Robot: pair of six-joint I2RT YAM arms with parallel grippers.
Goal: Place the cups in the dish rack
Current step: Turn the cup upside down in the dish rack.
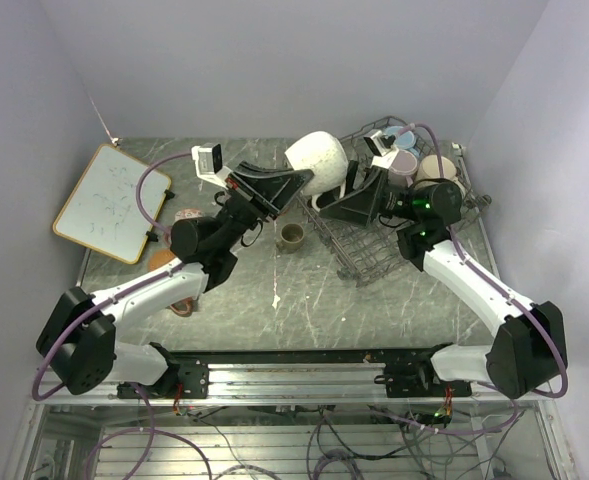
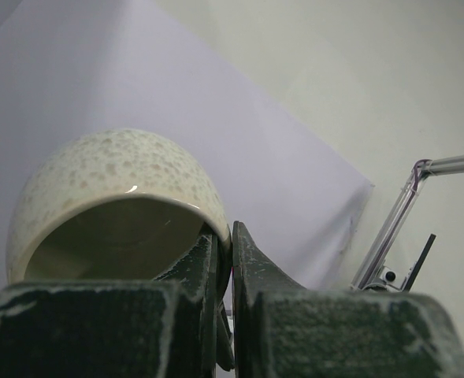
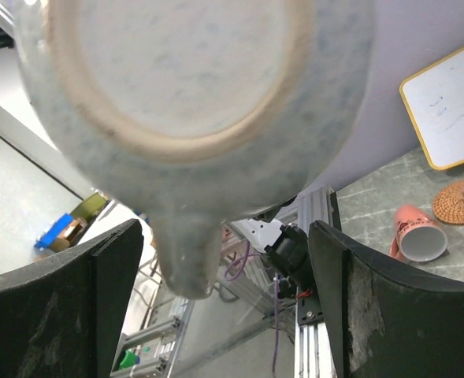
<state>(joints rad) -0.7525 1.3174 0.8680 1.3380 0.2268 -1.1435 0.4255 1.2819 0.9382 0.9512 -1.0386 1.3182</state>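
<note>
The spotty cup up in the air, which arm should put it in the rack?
Probably the right. The right gripper is open around the handle of the spotty cup, over the dish rack. The left gripper only pinches its rim from the side.

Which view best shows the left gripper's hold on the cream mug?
Left wrist: the left gripper pinches the cream mug at its rim. Top external shows the mug whole, raised beside the dish rack. Right wrist shows a blurred mug underside, probably the same.
</note>
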